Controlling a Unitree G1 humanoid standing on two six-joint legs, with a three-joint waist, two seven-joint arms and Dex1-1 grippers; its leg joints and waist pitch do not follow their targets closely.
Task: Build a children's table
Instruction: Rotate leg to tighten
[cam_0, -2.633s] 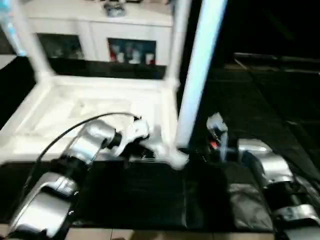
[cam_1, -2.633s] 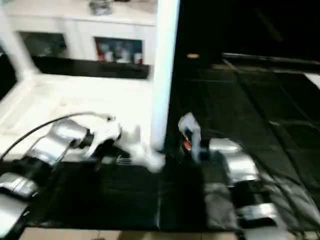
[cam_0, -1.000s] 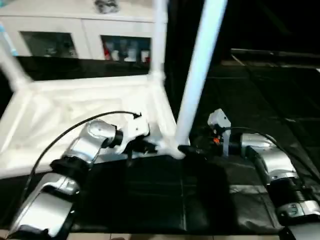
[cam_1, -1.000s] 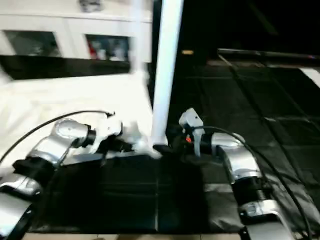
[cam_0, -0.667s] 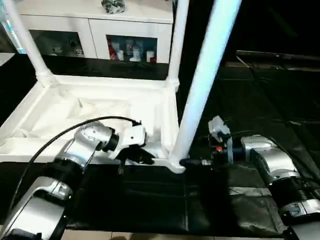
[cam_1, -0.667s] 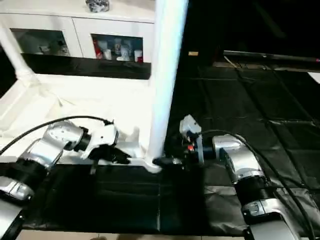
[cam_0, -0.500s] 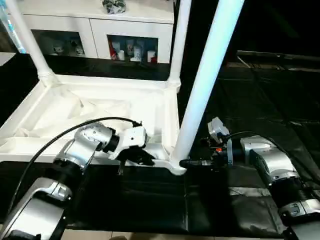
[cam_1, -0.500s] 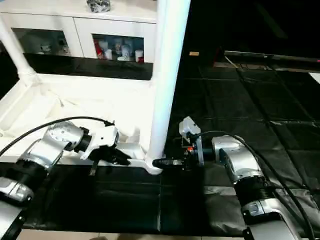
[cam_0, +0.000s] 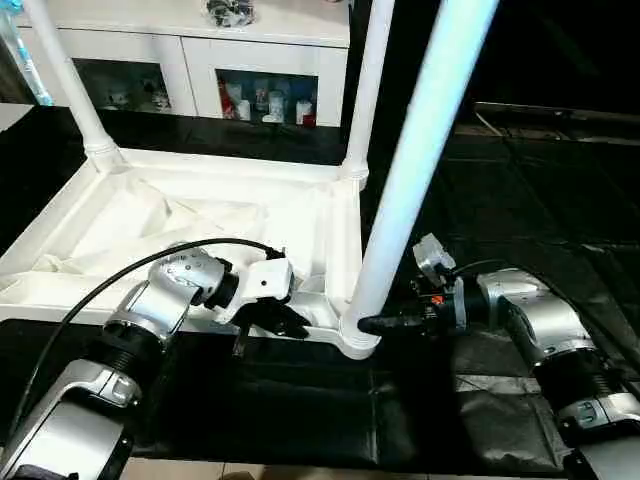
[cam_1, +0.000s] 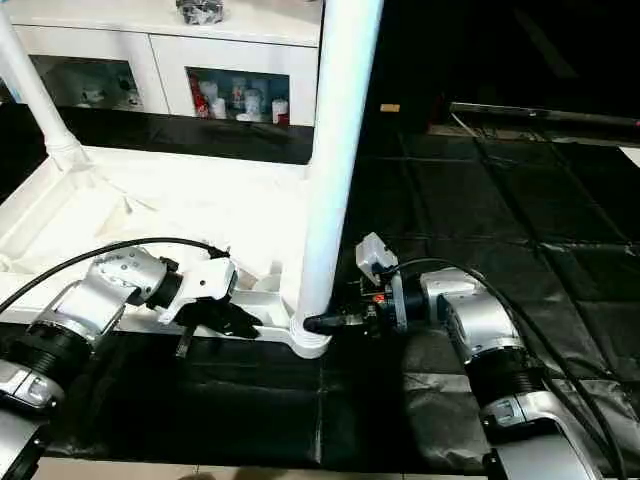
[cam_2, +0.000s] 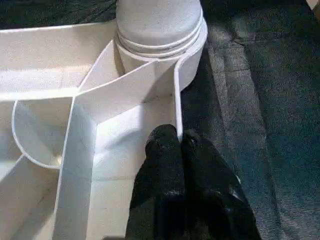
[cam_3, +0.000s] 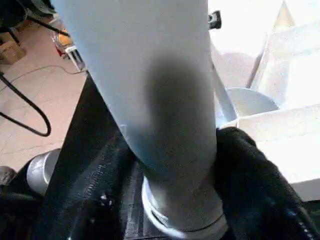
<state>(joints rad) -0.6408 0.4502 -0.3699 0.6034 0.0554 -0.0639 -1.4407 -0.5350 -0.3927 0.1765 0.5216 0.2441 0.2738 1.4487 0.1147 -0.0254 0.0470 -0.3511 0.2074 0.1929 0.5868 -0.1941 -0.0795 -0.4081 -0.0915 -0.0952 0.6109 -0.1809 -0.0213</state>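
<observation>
The white children's table lies upside down on a black mat, its ribbed top (cam_0: 120, 235) facing up. Three legs stand in corner sockets: far left (cam_0: 70, 85), far right (cam_0: 367, 90) and the near right leg (cam_0: 425, 165). My left gripper (cam_0: 292, 325) is shut on the top's thin near rim (cam_2: 176, 107), just left of the near right socket. My right gripper (cam_0: 368, 325) reaches in from the right, low at that socket. Its fingers (cam_3: 250, 170) sit on either side of the leg's base (cam_3: 175, 150) and press against it.
A white cabinet with glass doors (cam_0: 200, 65) stands behind the table. The black mat (cam_0: 300, 400) spreads to the right and toward me, with pale floor along its near edge. Crumpled white sheeting (cam_0: 180, 215) lies inside the upturned top. A black cable (cam_0: 100, 285) arcs over my left forearm.
My right gripper's fingers have drawn in around the base of the near right leg. The left gripper has kept its hold on the rim. The camera has shifted a little.
</observation>
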